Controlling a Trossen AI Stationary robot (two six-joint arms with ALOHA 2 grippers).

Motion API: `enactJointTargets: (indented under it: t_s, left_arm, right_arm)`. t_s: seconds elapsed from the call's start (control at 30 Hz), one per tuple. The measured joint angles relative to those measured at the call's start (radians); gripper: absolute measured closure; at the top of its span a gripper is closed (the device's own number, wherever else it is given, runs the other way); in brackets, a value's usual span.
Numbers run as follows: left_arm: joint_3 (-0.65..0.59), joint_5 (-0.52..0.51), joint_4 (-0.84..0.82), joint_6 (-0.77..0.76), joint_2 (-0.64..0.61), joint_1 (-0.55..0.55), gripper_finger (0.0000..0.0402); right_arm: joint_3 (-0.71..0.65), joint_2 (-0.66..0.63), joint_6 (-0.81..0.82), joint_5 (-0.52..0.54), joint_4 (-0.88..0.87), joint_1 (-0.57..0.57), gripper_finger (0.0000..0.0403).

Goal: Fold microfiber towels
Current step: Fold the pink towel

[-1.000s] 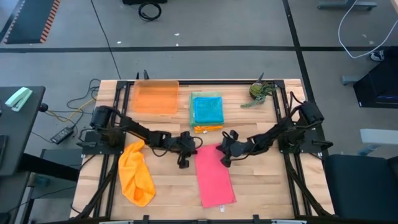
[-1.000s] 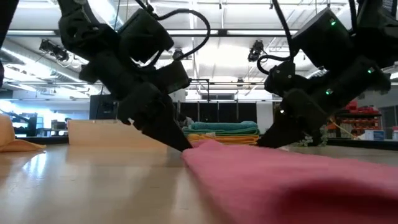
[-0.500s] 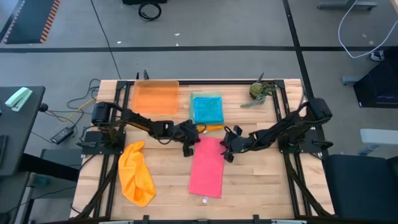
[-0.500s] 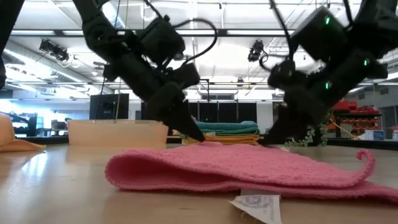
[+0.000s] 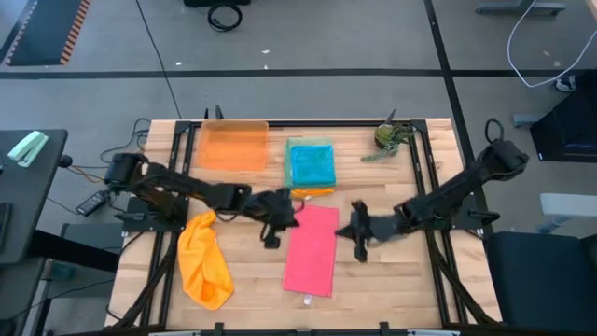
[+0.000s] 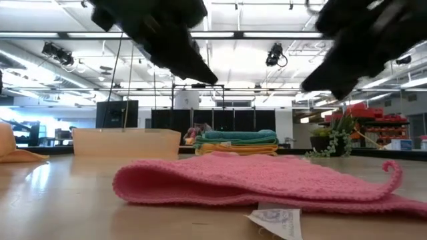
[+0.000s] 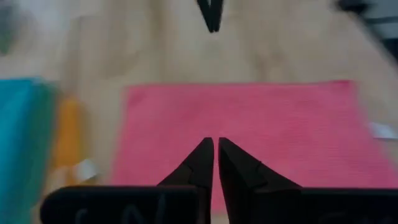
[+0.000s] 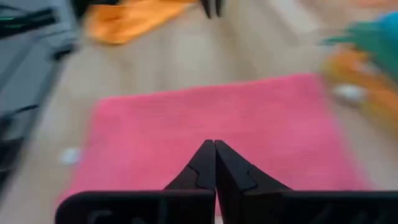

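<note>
The soft pink microfiber towel [image 5: 312, 249], folded into a long rectangle, lies flat on the wooden slatted counter [image 5: 392, 271] near its middle, its long axis running from the far side toward the near edge, slightly slanted. The left gripper [image 5: 271, 233] hangs just beside the towel's far left corner, fingers [image 7: 200, 163] pressed together with nothing between them; in the left wrist view the pink cloth spreads out directly ahead of the tips. The right gripper [image 5: 361, 245] sits off the towel's right long edge, a little apart from it, fingers [image 8: 229, 168] likewise shut tight and empty. So the towel lies between the two, and the left looks a touch nearer. By my reading, the next fold would bring the near short end up to the far one, which calls for both arms to reach toward the near corners. A small white tag [image 6: 277, 219] sticks out from under the near edge; there's print on it, but it can't be read. No other brand or writing shows. Beyond, a neat stack of folded towels, teal on top [image 5: 311, 163], waits beside the translucent orange rectangular tray [image 5: 233, 145], and a crumpled orange towel [image 5: 203, 261] lies on the left side.
</note>
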Motion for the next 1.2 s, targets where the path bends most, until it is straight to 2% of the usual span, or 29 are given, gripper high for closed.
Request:
enactJointTargets:
  t_s: [0.2,0.27,0.37,0.53,0.77,0.97,1.2]
  left_arm:
    - [-0.022,0.071,0.016,0.008,0.032,-0.161,0.0352]
    - [-0.024,0.072,0.006,0.031,0.054,-0.219,0.0347]
    - [-0.021,0.070,0.090,0.092,0.114,-0.292,0.0336]
    - [-0.018,0.026,0.117,0.192,0.196,-0.359,0.0310]
    - [-0.015,-0.042,0.195,0.197,0.246,-0.395,0.0252]
    - [-0.022,-0.051,0.224,0.192,0.290,-0.407,0.0203]
    - [-0.018,-0.051,0.267,0.187,0.334,-0.414,0.0188]
  right_arm:
    - [0.049,0.093,0.060,0.091,0.015,0.250,0.0398]
    - [0.105,0.159,0.056,0.126,0.035,0.311,0.0396]
    - [0.193,0.268,0.023,0.184,0.029,0.365,0.0388]
    - [0.337,0.454,-0.107,0.202,0.025,0.398,0.0354]
    - [0.500,0.624,-0.157,0.224,-0.114,0.415,0.0266]
    - [0.557,0.666,-0.149,0.200,-0.131,0.392,0.0209]
    - [0.571,0.688,-0.136,0.165,-0.142,0.363,0.0195]
